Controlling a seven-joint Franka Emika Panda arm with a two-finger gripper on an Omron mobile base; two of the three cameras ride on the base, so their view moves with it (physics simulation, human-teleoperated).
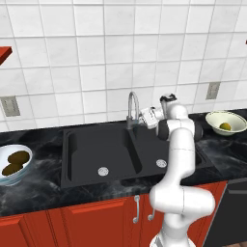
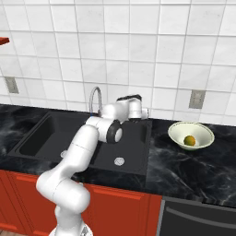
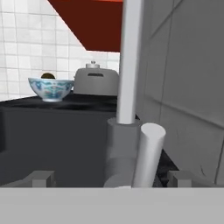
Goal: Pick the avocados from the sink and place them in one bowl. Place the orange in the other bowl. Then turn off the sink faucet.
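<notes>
- With both fruit jobs looking finished, I have the hand (image 1: 144, 116) up at the sink faucet (image 1: 132, 108), because shutting it off is the one step I judge to be left.
- Both avocados (image 1: 15, 162) lie together in the pale blue-white bowl (image 1: 25, 169) at the left end of the worktop (image 1: 38, 185), well apart from the sink (image 1: 103, 152).
- On the right side, the orange (image 2: 189, 140) sits alone in the cream bowl (image 2: 203, 131), so the fruit is sorted as asked.
- Neither basin has fruit in it; I see just a white drain (image 1: 103, 171) in each.
- Seen from the hand view, the faucet's upright pipe and its small lever (image 3: 148, 153) stand right in front, between the two fingertips (image 3: 41, 178), which are spread wide with nothing clamped.
- I keep the hand level and close at the faucet base so a sideways nudge can push the lever; whether it touches yet I cannot tell.
</notes>
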